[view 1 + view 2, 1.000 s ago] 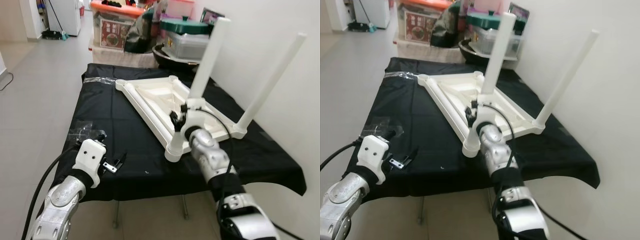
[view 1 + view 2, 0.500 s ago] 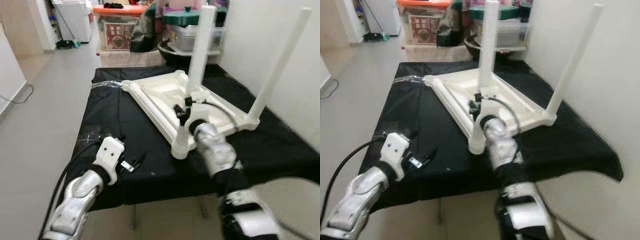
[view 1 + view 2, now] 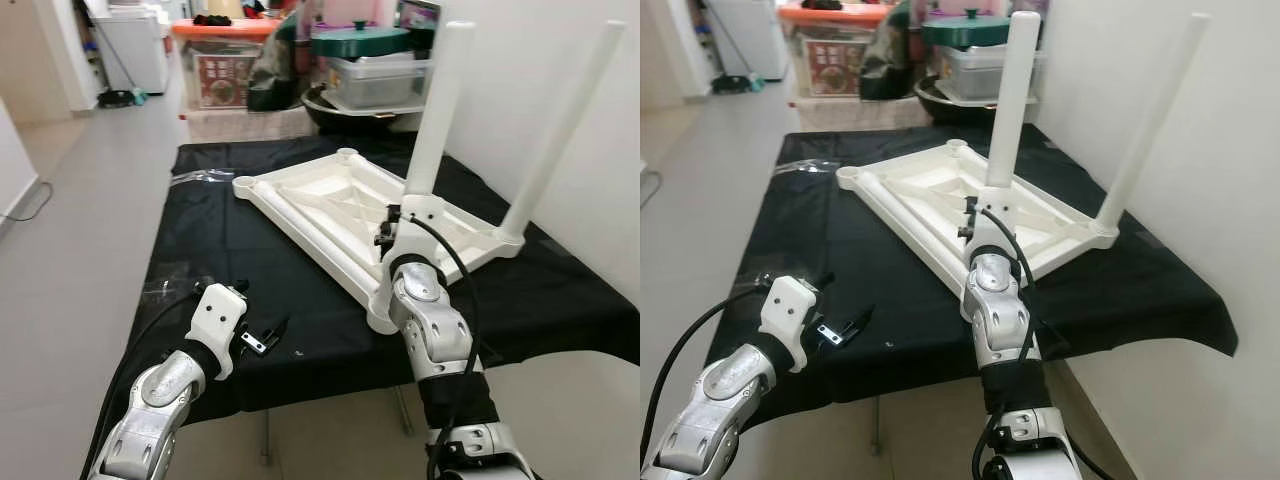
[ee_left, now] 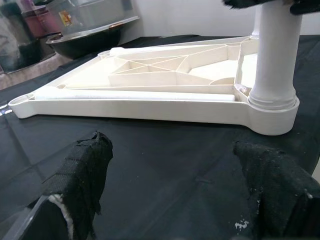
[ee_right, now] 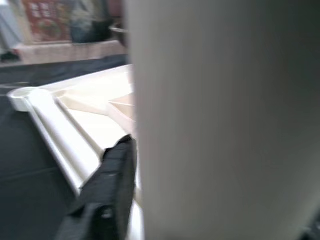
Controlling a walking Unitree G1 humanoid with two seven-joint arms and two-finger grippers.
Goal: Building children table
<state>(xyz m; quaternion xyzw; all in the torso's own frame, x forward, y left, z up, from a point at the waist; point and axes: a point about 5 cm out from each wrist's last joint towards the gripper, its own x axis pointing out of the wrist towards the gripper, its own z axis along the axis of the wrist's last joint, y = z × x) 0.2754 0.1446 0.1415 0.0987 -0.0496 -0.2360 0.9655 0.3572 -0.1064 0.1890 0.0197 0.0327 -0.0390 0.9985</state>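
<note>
Right tool [image 3: 392,222] stays clamped on the leg [image 3: 436,110]; left tool [image 3: 262,336], fingers apart, still hovers over the bench [image 3: 210,225].

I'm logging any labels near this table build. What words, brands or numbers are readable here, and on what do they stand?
None can be read.
Red label on the storage bin behind the black-covered table: print too small and blurred to read.
White tabletop, upside down, and its two upright legs: no markings visible.
Left gripper and right gripper: no lettering visible.
</note>
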